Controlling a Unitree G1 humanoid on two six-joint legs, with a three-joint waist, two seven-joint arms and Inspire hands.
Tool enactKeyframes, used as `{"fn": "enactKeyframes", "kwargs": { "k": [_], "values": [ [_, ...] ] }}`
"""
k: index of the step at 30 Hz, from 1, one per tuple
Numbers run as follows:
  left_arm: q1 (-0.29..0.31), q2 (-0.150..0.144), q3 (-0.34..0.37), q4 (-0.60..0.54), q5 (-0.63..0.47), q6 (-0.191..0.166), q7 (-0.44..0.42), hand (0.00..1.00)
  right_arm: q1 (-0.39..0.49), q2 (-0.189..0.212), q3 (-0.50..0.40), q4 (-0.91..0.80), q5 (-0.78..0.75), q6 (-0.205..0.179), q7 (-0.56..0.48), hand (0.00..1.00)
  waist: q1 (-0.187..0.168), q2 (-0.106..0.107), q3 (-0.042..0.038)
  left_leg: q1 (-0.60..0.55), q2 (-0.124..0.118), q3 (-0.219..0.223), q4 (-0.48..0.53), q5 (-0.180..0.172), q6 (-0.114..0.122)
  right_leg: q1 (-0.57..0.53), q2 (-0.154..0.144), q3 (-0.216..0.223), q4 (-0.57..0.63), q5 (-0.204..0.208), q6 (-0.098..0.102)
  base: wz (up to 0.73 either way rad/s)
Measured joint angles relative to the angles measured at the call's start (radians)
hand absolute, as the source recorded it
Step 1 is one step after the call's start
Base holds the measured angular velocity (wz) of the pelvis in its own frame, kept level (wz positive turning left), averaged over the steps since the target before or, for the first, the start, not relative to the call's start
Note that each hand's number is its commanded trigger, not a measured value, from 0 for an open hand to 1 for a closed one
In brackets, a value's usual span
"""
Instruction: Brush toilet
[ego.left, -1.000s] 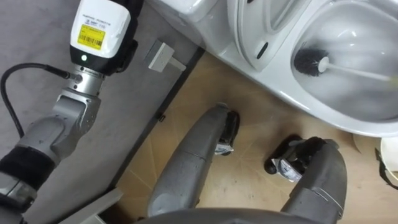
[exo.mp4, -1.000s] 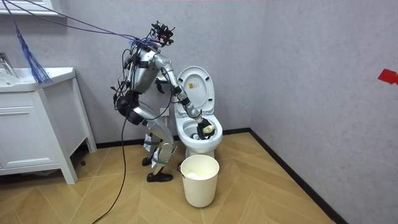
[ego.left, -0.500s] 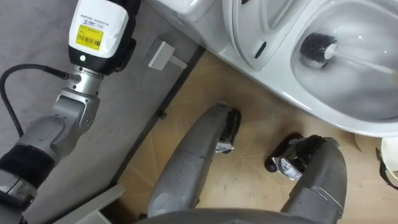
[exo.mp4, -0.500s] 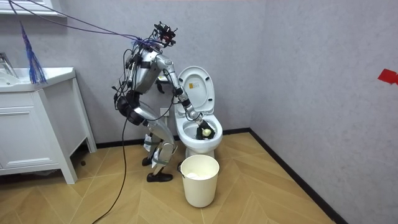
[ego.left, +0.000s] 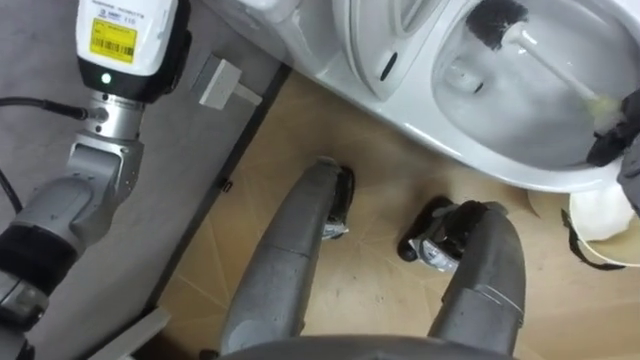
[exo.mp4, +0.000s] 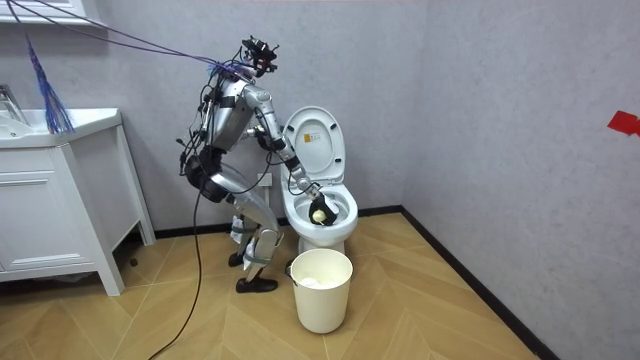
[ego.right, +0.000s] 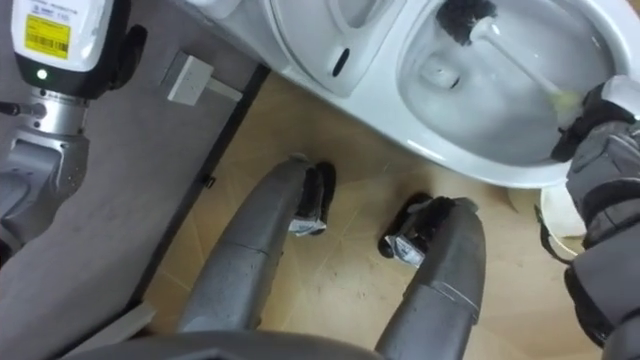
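Sliding back across the bowl since half a second ago, the dark bristle head (ego.right: 465, 17) is now lying against the far side. The right hand (ego.right: 598, 125) is now showing at the right edge of the eye views. The whole eye view is also sitting a little differently, which is the camera's own shift.

The right hand is clenching around the yellow-green grip at the near end of the toilet brush (ego.right: 512, 58), hanging at the rim. From the hand the white handle is slanting up and to the left, down into the toilet (ego.right: 440, 150), with the head touching the wet porcelain beyond the drain opening (ego.right: 437, 72).

In the room view the robot is standing beside the toilet, on the room view's left of it. It is bending forward with the right arm reaching into the bowl. The lid (exo.mp4: 314, 140) is standing raised against the wall. A white bucket (exo.mp4: 320, 290) is standing on the wooden floor (exo.mp4: 420, 300) just in front of the toilet. A white cabinet (exo.mp4: 55, 210) is standing well apart at the room view's left.
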Motion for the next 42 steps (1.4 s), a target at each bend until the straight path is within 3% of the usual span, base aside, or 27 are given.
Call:
{"fn": "enactKeyframes", "kwargs": {
  "k": [7,9,10,13,15,16,20,22,25,29,32,35,37,38,39,40,42],
  "values": [
    [-0.004,-0.005,0.025,0.021,0.078,0.008,-0.002,0.0,0.004,0.005,0.002,0.006,-0.159,0.002,-0.002,1.0,0.009,0.016,-0.0007,0.0,-0.005,-0.005,0.0,0.001,0.0,0.012,-0.015,-0.023,-0.003,0.005,-0.01,0.01],
    [-0.005,-0.016,0.023,0.023,0.083,0.006,-0.01,0.0,0.004,0.003,0.029,0.007,-0.284,0.023,-0.017,1.0,0.022,0.048,0.0036,0.007,-0.007,-0.016,0.003,0.001,0.002,0.028,-0.019,-0.034,-0.005,0.002,-0.007,0.08],
    [-0.006,-0.021,0.023,0.024,0.103,0.005,-0.012,0.0,0.004,-0.008,0.038,0.007,-0.344,0.043,-0.023,1.0,0.036,0.078,0.0055,0.008,0.001,-0.023,0.014,-0.004,0.005,0.039,-0.012,-0.045,-0.01,0.002,-0.007,-0.03],
    [-0.005,-0.023,0.023,0.035,0.123,-0.002,-0.012,0.0,0.004,-0.027,0.06,-0.005,-0.492,0.085,-0.02,1.0,0.07,0.128,0.0036,0.012,0.01,-0.026,0.015,-0.008,0.007,0.049,-0.005,-0.052,-0.025,0.004,-0.002,-0.11],
    [-0.002,-0.023,0.023,0.036,0.12,-0.014,-0.012,0.0,0.011,-0.031,0.088,-0.02,-0.552,0.121,-0.021,1.0,0.079,0.147,0.0001,0.018,0.014,-0.027,0.01,-0.008,0.007,0.056,-0.001,-0.055,-0.035,0.008,-0.003,-0.08],
    [0.0,-0.023,0.024,0.037,0.119,-0.017,-0.011,0.0,0.021,-0.034,0.087,-0.038,-0.576,0.142,-0.026,1.0,0.084,0.153,-0.0023,0.019,0.02,-0.025,0.005,-0.007,0.006,0.057,0.004,-0.056,-0.04,0.009,-0.004,-0.07],
    [0.02,-0.023,0.028,0.033,0.094,-0.028,-0.011,0.0,0.067,-0.033,0.071,-0.092,-0.652,0.168,-0.045,1.0,0.071,0.161,-0.0039,0.032,0.022,-0.025,-0.01,-0.009,0.0,0.067,0.012,-0.058,-0.046,0.006,-0.01,0.04],
    [0.054,-0.023,0.03,0.013,0.071,-0.04,-0.01,0.0,0.103,-0.034,0.047,-0.142,-0.679,0.179,-0.056,1.0,0.061,0.176,-0.0145,0.042,0.026,-0.028,-0.013,-0.013,-0.006,0.084,0.023,-0.063,-0.058,0.001,-0.006,-0.02],
    [0.088,-0.018,0.03,-0.008,-0.005,-0.056,-0.011,0.0,0.129,-0.031,0.047,-0.191,-0.712,0.192,-0.055,1.0,0.044,0.181,-0.0186,0.066,0.038,-0.025,-0.033,-0.019,-0.014,0.105,0.037,-0.065,-0.076,-0.001,-0.01,-0.06],
    [0.104,-0.008,0.031,-0.022,-0.043,-0.066,-0.013,0.0,0.114,-0.029,0.051,-0.209,-0.714,0.193,-0.034,1.0,0.041,0.18,-0.0189,0.072,0.042,-0.027,-0.039,-0.022,-0.021,0.112,0.053,-0.065,-0.089,-0.002,-0.013,-0.05],
    [0.083,0.001,0.027,-0.015,-0.042,-0.066,-0.018,0.0,0.078,-0.044,0.091,-0.154,-0.632,0.181,-0.032,1.0,0.056,0.175,-0.0175,0.074,0.037,-0.025,-0.038,-0.023,-0.021,0.107,0.047,-0.057,-0.079,-0.001,-0.013,0.03],
    [0.054,0.019,0.023,0.001,-0.043,-0.057,-0.004,0.0,0.049,-0.037,0.138,-0.081,-0.455,0.137,-0.08,1.0,0.068,0.128,-0.015,0.07,0.034,-0.009,-0.044,-0.022,-0.021,0.077,0.037,-0.025,-0.057,-0.002,-0.012,0.0],
    [0.049,0.035,0.024,-0.007,-0.041,-0.052,0.012,0.0,0.03,-0.003,0.132,-0.049,-0.334,0.109,-0.079,1.0,0.065,0.072,-0.0122,0.062,0.021,0.003,-0.046,-0.017,-0.023,0.051,0.032,-0.003,-0.043,-0.003,-0.012,0.0],
    [0.048,0.035,0.024,-0.01,-0.04,-0.052,0.015,0.0,0.024,0.005,0.122,-0.038,-0.301,0.099,-0.08,1.0,0.056,0.063,-0.0116,0.06,0.022,0.002,-0.046,-0.015,-0.022,0.05,0.032,-0.004,-0.044,-0.003,-0.012,0.05],
    [0.048,0.035,0.026,-0.017,-0.04,-0.045,0.026,0.0,0.016,0.016,0.064,-0.034,-0.219,0.09,-0.077,1.0,0.044,0.04,-0.0134,0.052,0.023,0.003,-0.046,-0.011,-0.02,0.041,0.033,0.002,-0.044,-0.003,-0.012,0.03],
    [0.05,0.035,0.027,-0.018,-0.04,-0.036,0.039,0.0,0.005,0.018,0.005,-0.034,-0.109,0.075,-0.078,1.0,0.028,0.025,-0.0083,0.049,0.022,0.004,-0.044,-0.009,-0.019,0.036,0.034,0.008,-0.041,-0.002,-0.01,0.0],
    [0.05,0.035,0.026,-0.019,-0.041,-0.03,0.04,0.0,0.0,0.016,-0.002,-0.033,0.034,0.056,-0.078,1.0,-0.001,0.005,-0.0049,0.049,0.022,0.013,-0.042,-0.007,-0.016,0.028,0.034,0.021,-0.038,0.001,-0.004,-0.06]
  ]
}}
